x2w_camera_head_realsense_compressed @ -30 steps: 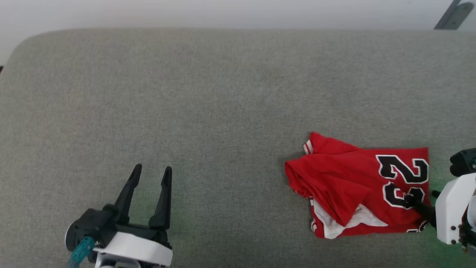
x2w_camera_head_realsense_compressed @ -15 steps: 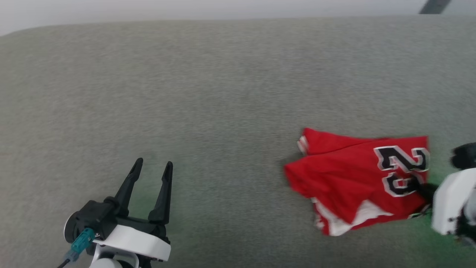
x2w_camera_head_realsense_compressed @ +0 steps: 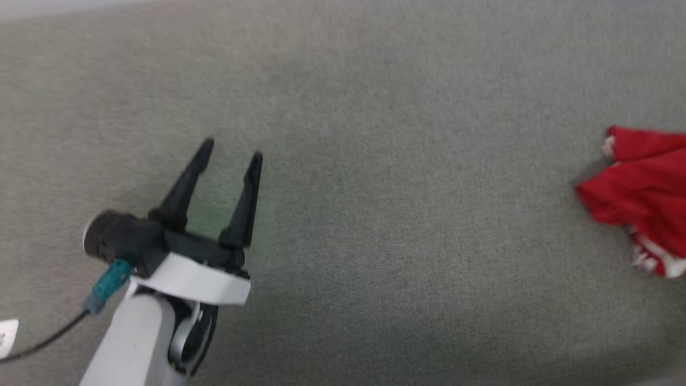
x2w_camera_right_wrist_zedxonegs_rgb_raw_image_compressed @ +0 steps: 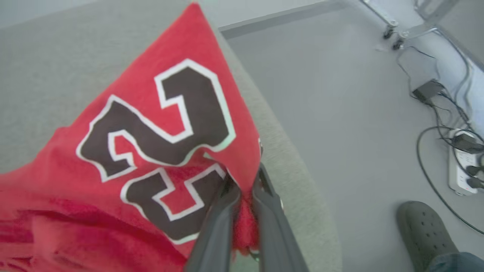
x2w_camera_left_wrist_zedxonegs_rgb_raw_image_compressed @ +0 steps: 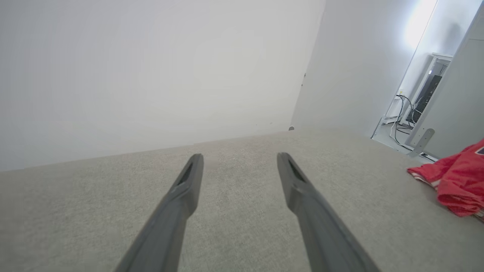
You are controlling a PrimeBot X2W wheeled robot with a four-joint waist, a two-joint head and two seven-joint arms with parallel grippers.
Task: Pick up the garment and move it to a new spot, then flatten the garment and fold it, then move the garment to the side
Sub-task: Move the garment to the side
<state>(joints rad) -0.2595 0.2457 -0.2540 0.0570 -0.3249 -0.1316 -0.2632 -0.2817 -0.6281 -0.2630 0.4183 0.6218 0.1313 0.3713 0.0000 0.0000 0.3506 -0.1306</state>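
The red garment (x2w_camera_head_realsense_compressed: pixel 648 187) lies folded at the far right edge of the head view, with a bit of white showing at its lower edge. In the right wrist view its black white-outlined numbers (x2w_camera_right_wrist_zedxonegs_rgb_raw_image_compressed: pixel 159 124) face up, and my right gripper (x2w_camera_right_wrist_zedxonegs_rgb_raw_image_compressed: pixel 244 183) is shut on the garment's red edge, close to the rim of the grey surface. My left gripper (x2w_camera_head_realsense_compressed: pixel 231 148) hovers open over bare grey fabric at the left, far from the garment. From the left wrist view its fingers (x2w_camera_left_wrist_zedxonegs_rgb_raw_image_compressed: pixel 189 181) stand well apart, and the garment (x2w_camera_left_wrist_zedxonegs_rgb_raw_image_compressed: pixel 455 181) sits off to the right.
The grey upholstered surface (x2w_camera_head_realsense_compressed: pixel 375 241) spreads wide between the left gripper and the garment. Beyond its rim lies grey floor (x2w_camera_right_wrist_zedxonegs_rgb_raw_image_compressed: pixel 340 94) with cables and a power strip (x2w_camera_right_wrist_zedxonegs_rgb_raw_image_compressed: pixel 459 166). A person's dark shoe (x2w_camera_right_wrist_zedxonegs_rgb_raw_image_compressed: pixel 423 234) stands near that rim. A white wall (x2w_camera_left_wrist_zedxonegs_rgb_raw_image_compressed: pixel 151 68) rises behind.
The camera view has tilted, and the surface's far edge has shifted up, mostly out of the picture. The garment has slid toward the right edge, still held by the right gripper. The left gripper remains open.
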